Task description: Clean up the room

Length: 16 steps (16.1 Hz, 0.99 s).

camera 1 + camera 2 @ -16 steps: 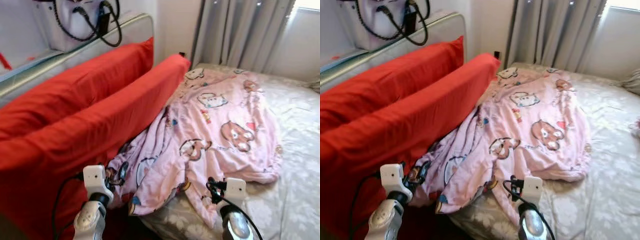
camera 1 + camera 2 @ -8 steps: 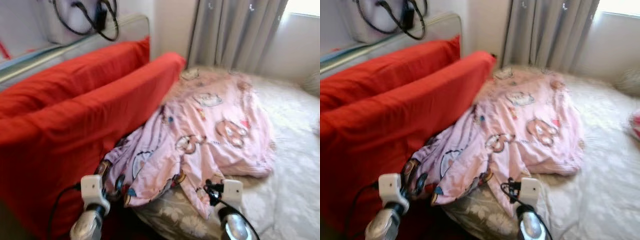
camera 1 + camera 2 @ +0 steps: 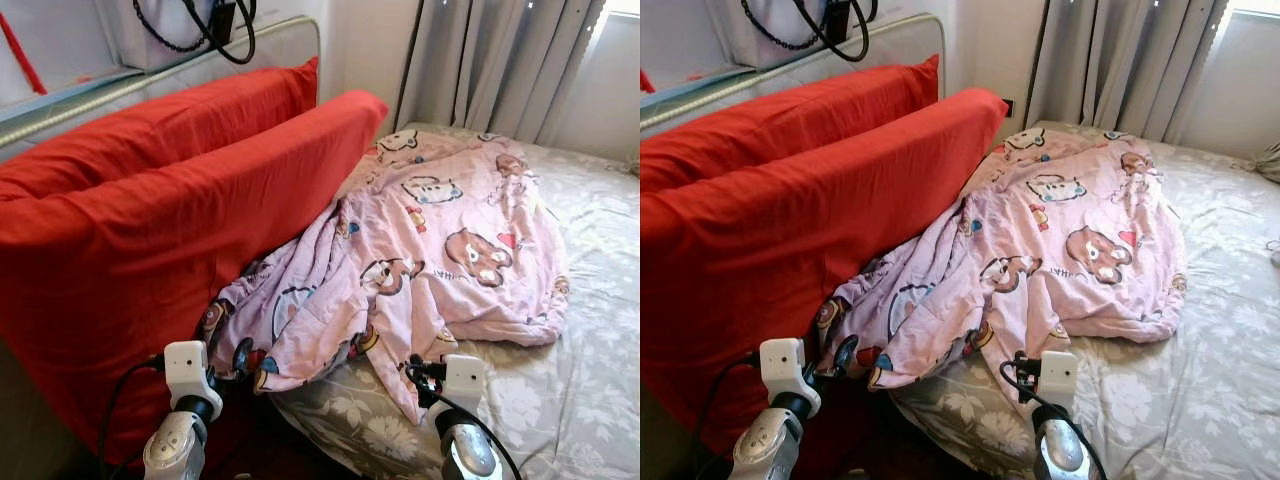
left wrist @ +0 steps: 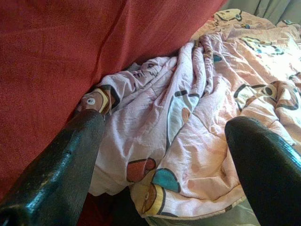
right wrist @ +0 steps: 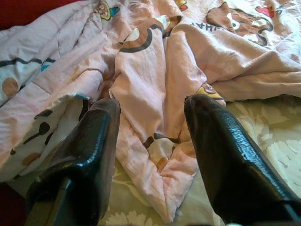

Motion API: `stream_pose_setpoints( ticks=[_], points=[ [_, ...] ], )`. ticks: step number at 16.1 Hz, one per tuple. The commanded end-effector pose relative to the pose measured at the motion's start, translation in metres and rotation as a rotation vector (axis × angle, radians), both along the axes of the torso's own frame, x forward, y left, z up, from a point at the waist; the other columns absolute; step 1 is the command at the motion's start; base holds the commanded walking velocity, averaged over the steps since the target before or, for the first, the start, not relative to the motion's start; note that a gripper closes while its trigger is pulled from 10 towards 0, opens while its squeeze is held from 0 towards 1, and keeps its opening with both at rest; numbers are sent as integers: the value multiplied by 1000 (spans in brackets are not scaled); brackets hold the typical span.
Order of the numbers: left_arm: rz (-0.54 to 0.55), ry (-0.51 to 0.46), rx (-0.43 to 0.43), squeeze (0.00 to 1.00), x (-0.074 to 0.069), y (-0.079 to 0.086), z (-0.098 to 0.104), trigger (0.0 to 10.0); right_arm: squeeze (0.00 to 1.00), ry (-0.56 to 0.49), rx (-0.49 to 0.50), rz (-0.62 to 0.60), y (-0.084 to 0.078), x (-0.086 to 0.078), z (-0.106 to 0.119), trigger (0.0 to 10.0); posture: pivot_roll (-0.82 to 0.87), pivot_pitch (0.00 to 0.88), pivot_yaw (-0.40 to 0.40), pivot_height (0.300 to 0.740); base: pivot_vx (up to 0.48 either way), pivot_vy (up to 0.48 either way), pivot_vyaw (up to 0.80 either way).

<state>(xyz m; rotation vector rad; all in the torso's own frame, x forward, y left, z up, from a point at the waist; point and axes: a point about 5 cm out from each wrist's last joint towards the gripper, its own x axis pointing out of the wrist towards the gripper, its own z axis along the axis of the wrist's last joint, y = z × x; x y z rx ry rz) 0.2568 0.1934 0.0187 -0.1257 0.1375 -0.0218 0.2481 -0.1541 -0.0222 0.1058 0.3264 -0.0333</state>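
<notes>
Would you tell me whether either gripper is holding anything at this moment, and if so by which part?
Nothing is held. The left gripper and the right gripper are both open, poised over the near edge of the pink blanket without closing on it.

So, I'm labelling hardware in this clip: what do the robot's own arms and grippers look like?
Both arms are rounded silver metal, each ending in a white boxy wrist block with black cabling looping off it. The left gripper and right gripper each carry two long, glossy black jaws, thick, rounded and slightly scuffed. I can make out no markings or labels on them.
</notes>
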Motion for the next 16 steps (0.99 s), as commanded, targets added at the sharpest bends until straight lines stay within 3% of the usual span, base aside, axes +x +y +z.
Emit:
stream_pose_setpoints(
  ticks=[1,5,10,16],
  points=[
    [9,3,-4,0,1,2,0,10000,0,14,-15,8,-1,2,0,10000,64,0,-21,656,0,0,0],
    [18,-2,2,0,2,5,2,10000,0,-25,-13,7,-1,5,5,10000,68,5,-21,646,0,0,0],
    [10,-12,0,0,4,3,5,10000,0,19,-15,-1,-2,4,1,10000,64,12,-18,641,0,0,0],
    [11,-11,-1,0,3,2,3,10000,0,-13,-3,5,0,3,3,10000,65,17,-17,627,0,0,0]
  ],
)
